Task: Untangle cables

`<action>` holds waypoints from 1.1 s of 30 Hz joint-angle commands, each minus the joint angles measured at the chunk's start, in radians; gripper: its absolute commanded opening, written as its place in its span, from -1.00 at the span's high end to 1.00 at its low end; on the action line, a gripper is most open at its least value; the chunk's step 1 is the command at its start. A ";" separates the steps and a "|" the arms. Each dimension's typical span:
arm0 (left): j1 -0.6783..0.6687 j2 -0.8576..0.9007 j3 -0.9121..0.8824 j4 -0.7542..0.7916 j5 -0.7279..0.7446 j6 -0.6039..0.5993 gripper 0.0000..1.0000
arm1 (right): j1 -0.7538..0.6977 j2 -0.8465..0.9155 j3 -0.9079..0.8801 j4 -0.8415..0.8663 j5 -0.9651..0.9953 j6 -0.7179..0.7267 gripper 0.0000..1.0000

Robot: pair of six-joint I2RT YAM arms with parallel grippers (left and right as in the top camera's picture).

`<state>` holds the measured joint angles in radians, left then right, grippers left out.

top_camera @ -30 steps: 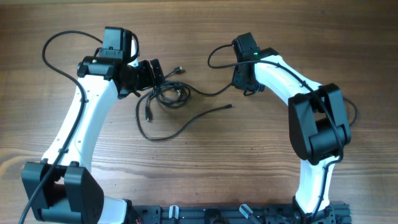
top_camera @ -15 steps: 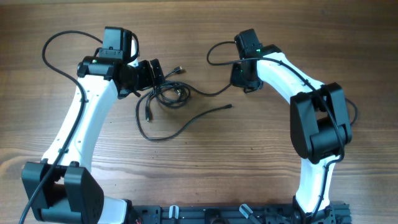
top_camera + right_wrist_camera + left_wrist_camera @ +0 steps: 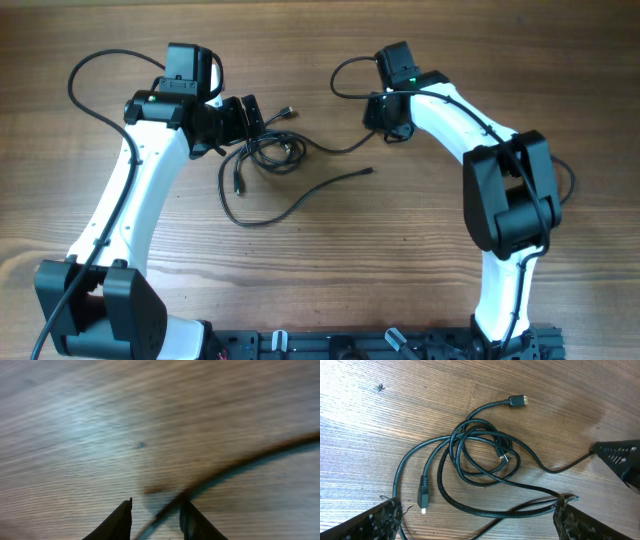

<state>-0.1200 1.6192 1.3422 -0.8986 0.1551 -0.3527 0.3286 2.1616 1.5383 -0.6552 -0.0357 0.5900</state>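
Your left gripper (image 3: 477, 521) hangs right over the knotted coil (image 3: 482, 455), fingers (image 3: 382, 520) spread wide, holding nothing. The cables all lie on the table (image 3: 400, 260). The coil is several overlapping loops. One plug (image 3: 518, 400) pokes out beyond the coil's far side, and a second plug (image 3: 423, 495) sits just off its left side. A loose tail (image 3: 335, 182) trails away from the coil's near right.

One strand (image 3: 340, 148) leaves the coil's right side and runs to your right gripper (image 3: 157, 510), well to the right of the coil. Its fingertips stand a little apart with the strand crossing the gap. The gap looks wider than the cord, so I read it as not clamped.

Step, my read: you're drawing one cord out of the knot, and the knot is not yet undone.

Next move: pin or pinch a loop at the coil with the left. Close the right firmly on the strand, then pull away from the coil slowly. Watch that the loops don't cinch tighter.
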 commanded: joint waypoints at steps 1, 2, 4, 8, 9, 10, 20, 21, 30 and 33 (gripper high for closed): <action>0.004 -0.002 0.003 -0.001 0.012 0.005 -0.96 | 0.000 0.061 0.005 -0.042 0.143 -0.040 0.31; 0.004 -0.002 0.003 0.000 0.012 0.005 -0.97 | 0.000 0.074 0.005 -0.057 0.154 -0.054 0.32; 0.004 -0.002 0.003 0.000 0.013 0.005 -0.97 | 0.000 0.096 0.005 -0.077 0.160 -0.070 0.32; 0.004 -0.002 0.003 -0.001 0.013 0.005 -0.97 | 0.000 0.141 0.005 -0.095 0.160 -0.093 0.31; 0.004 -0.002 0.003 -0.001 0.013 0.005 -0.97 | 0.000 0.148 0.005 -0.102 0.160 -0.094 0.31; 0.004 -0.002 0.003 -0.001 0.013 0.005 -0.97 | 0.000 0.154 0.005 -0.108 0.159 -0.097 0.31; 0.004 -0.002 0.003 -0.003 0.013 0.005 -0.97 | -0.020 0.156 0.005 -0.242 -0.067 -0.192 0.29; 0.004 -0.002 0.003 -0.003 0.012 0.005 -0.97 | -0.028 0.156 0.005 -0.244 -0.111 -0.198 0.29; 0.004 -0.002 0.003 -0.013 0.012 0.005 -0.97 | -0.058 0.156 0.005 -0.178 -0.087 -0.152 0.78; 0.004 -0.002 0.003 -0.012 0.013 0.005 -0.97 | -0.058 0.156 0.005 -0.158 -0.072 -0.149 0.91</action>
<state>-0.1200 1.6192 1.3422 -0.9100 0.1551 -0.3527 0.2588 2.2066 1.6058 -0.8322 -0.1154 0.4297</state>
